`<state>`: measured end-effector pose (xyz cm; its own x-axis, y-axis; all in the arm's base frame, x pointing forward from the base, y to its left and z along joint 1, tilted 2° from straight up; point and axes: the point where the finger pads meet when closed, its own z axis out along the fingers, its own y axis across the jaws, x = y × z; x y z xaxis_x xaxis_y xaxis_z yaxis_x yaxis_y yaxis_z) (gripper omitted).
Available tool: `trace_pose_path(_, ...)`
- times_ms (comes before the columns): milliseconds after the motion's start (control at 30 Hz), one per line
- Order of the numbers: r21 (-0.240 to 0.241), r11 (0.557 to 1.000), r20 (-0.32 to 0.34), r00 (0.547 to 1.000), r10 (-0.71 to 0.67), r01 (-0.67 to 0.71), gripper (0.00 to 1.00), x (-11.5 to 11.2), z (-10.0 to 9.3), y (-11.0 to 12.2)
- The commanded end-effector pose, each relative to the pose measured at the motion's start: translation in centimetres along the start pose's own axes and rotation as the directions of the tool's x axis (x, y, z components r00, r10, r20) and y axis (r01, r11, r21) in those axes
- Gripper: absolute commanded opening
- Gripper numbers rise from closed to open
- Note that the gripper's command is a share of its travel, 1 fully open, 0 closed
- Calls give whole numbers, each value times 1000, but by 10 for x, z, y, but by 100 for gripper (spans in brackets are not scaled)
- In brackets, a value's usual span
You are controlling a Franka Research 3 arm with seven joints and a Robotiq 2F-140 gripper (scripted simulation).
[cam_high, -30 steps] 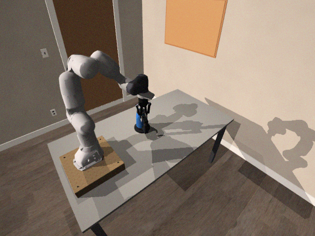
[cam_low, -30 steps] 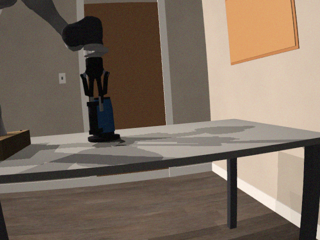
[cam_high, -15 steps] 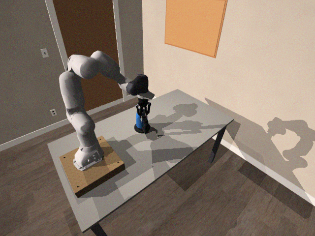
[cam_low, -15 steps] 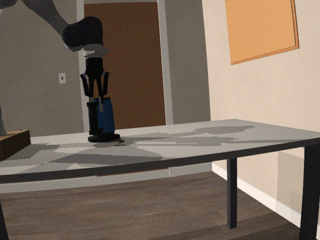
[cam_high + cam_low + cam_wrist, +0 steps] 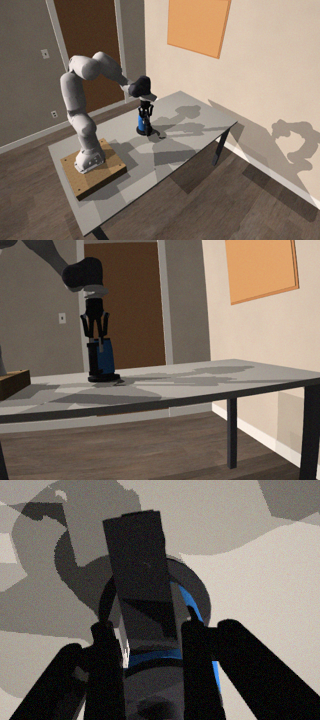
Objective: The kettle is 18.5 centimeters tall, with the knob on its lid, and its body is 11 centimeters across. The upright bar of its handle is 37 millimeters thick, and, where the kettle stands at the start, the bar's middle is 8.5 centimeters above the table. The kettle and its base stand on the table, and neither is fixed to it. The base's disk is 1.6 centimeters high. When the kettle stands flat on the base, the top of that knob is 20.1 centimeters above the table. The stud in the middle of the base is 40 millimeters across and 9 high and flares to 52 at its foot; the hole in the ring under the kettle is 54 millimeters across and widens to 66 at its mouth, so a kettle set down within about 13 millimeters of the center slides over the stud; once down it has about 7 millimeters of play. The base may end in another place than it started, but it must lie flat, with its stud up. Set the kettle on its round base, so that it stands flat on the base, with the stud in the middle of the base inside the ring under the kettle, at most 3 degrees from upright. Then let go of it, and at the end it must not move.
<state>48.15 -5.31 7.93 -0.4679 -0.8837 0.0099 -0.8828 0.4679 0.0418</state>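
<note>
The blue kettle (image 5: 104, 357) with a dark handle bar (image 5: 92, 357) stands upright over its dark round base (image 5: 103, 377) near the middle of the grey table. In the top view the kettle (image 5: 141, 123) and the base (image 5: 141, 132) sit under my wrist. My gripper (image 5: 97, 342) comes straight down from above and is shut on the kettle's handle bar. In the wrist view my gripper (image 5: 149, 602) has its two fingers on either side of the dark handle bar (image 5: 142, 596), with the blue kettle body (image 5: 190, 627) and the base disk (image 5: 194, 590) below. The stud is hidden.
My arm stands on a wooden mounting block (image 5: 93, 171) at the table's near left. The table's right edge (image 5: 206, 147) drops to the floor. A wall and a door stand behind the table.
</note>
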Motion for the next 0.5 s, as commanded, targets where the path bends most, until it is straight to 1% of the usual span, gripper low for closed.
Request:
trace_pose_path(0,10,1000,7,1000,3,-3,0,-3,-2,-3)
trace_pose_path(467,10,1000,7,1000,3,-3,0,-3,-1,-3)
